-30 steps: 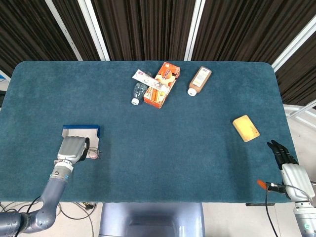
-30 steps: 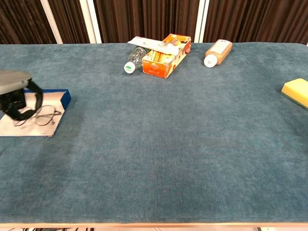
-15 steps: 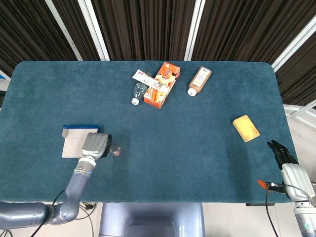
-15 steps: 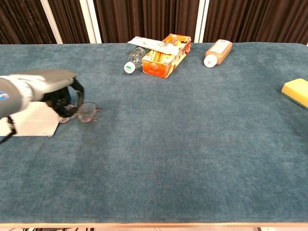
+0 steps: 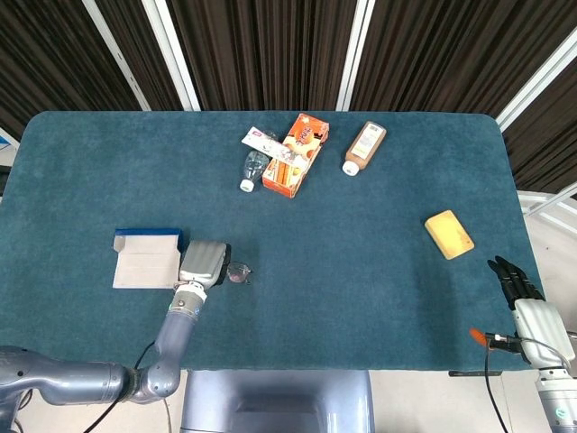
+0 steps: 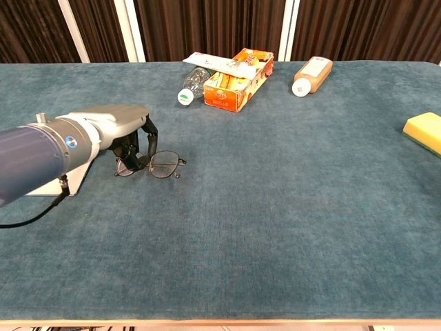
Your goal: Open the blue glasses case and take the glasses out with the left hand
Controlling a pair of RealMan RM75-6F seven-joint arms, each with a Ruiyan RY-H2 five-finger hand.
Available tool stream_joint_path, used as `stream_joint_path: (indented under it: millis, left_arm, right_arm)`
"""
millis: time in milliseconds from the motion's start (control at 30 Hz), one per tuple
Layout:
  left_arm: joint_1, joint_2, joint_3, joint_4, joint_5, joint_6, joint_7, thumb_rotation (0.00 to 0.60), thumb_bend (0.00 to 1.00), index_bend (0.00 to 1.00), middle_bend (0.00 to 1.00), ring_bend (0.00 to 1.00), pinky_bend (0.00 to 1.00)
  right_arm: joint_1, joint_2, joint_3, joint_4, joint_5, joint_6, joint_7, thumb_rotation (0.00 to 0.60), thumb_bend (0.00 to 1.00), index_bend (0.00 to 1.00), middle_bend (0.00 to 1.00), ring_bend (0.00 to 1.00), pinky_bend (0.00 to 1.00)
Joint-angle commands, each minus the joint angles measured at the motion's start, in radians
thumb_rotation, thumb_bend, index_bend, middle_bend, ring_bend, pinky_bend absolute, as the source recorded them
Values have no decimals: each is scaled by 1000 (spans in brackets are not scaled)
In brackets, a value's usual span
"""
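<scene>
Left hand (image 6: 131, 134) pinching glasses (image 6: 157, 165) beside half-hidden open blue case (image 5: 147, 257), right hand (image 5: 516, 278) fingers unclear

left hand (image 6: 131, 134): grey shell, black fingers | right hand (image 5: 527, 302): same | forearms: blue-grey

We take this for a robotics lab or a test room, not a home. The table (image 5: 379, 298) is covered edge to edge in dark teal felt-like cloth, and behind it hang dark pleated curtains (image 5: 261, 50) split by white posts (image 5: 178, 54), closing off the scene. Cables (image 5: 491, 370) run loose below the table's near edge (near the arm mounts). On the cloth lie unrelated household goods set out like test props: an orange carton (image 5: 296, 153), a clear plastic bottle (image 5: 253, 169), a brown bottle (image 5: 364, 147) and a yellow sponge (image 5: 449, 234), only the sponge well apart from the others.
</scene>
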Motion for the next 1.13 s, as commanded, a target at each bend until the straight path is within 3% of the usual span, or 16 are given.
stream_joint_path:
  millis: [33,133,333,500,567,633,733,800,900,1000,1133]
  left_arm:
    - [-12,-20,-12,11,-24,7,8,600,347,382,1000,959,1000]
    - [-11,-16,-8,5,-19,14,8,600,293,328,1000,959,1000]
    - [16,36,0,-47,37,39,-35,600,277,307,1000,952,1000]
    - [107,171,46,-178,186,97,-143,600,277,249,944,853,985]
    - [150,233,80,-218,260,121,-192,600,277,153,818,741,912]
    - [207,312,135,-256,350,144,-250,600,276,26,545,526,725]
    - [290,423,235,-277,492,183,-327,600,262,0,178,228,463]
    - [334,471,288,-268,576,206,-380,600,230,0,39,71,295]
    - [414,540,372,-237,699,266,-458,600,149,0,0,0,77]
    - [472,576,417,-199,773,322,-500,600,83,0,0,0,29]
    - [570,594,455,-123,842,422,-565,600,72,0,0,0,27]
  right_arm:
    - [0,1,1,0,2,0,2,600,141,0,0,0,186]
    - [0,1,0,1,1,-1,3,600,141,0,0,0,186]
    - [0,2,0,2,-1,1,5,600,141,0,0,0,186]
    - [0,1,0,3,-1,1,6,600,141,0,0,0,186]
    - [0,1,0,3,-2,1,4,600,141,0,0,0,186]
    - [0,0,0,4,-3,2,0,600,141,0,0,0,186]
    - [-1,-2,-1,4,-5,6,-8,600,141,0,0,0,186]
    - [-2,-4,0,4,-8,9,-12,600,141,0,0,0,186]
    - [-2,-8,0,7,-17,17,-24,600,141,0,0,0,186]
    - [-4,-14,1,14,-27,29,-34,600,141,0,0,0,186]
    - [-8,-24,2,25,-41,48,-45,600,140,0,0,0,186]
